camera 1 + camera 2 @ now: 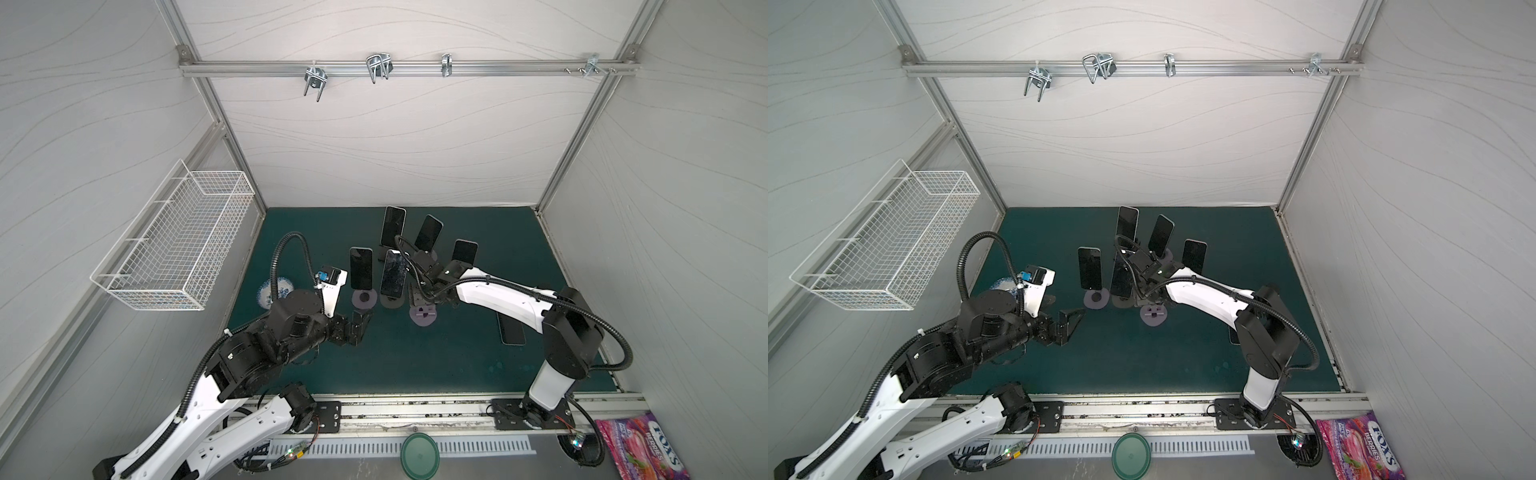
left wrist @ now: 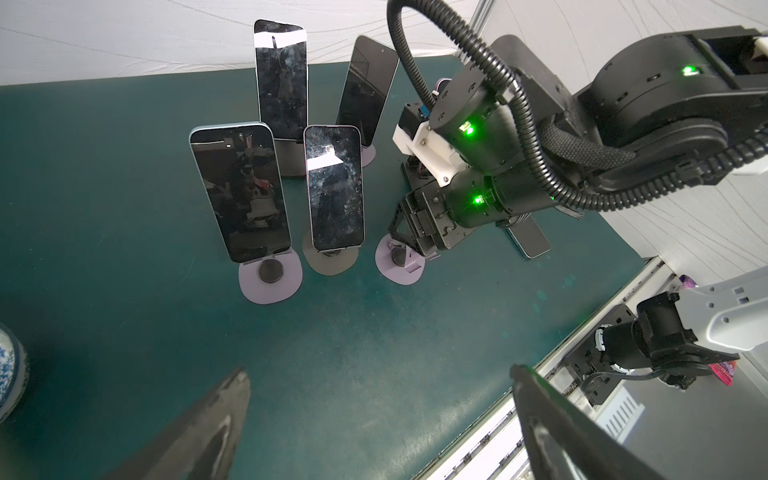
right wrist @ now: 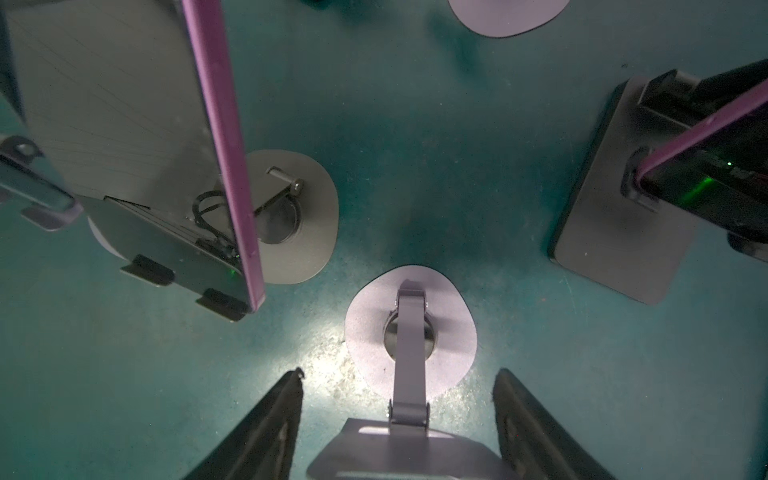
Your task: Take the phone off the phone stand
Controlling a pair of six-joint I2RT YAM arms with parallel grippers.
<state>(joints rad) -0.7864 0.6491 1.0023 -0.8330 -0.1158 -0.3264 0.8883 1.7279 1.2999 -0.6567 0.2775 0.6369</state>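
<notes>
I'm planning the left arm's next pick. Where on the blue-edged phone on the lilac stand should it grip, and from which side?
Probably the blue-edged phone by its long edges, upper half, from above: it stands upright, leaning back, bottom edge seated on the lilac stand, so the top is free.

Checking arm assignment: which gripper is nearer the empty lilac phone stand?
Right. The right gripper hangs just above the empty lilac phone stand; the left gripper sits apart, off to its left in a top view.

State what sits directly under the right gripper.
An empty lilac phone stand, its arm between the open jaws. In a top view the right gripper hides its far edge.
</notes>
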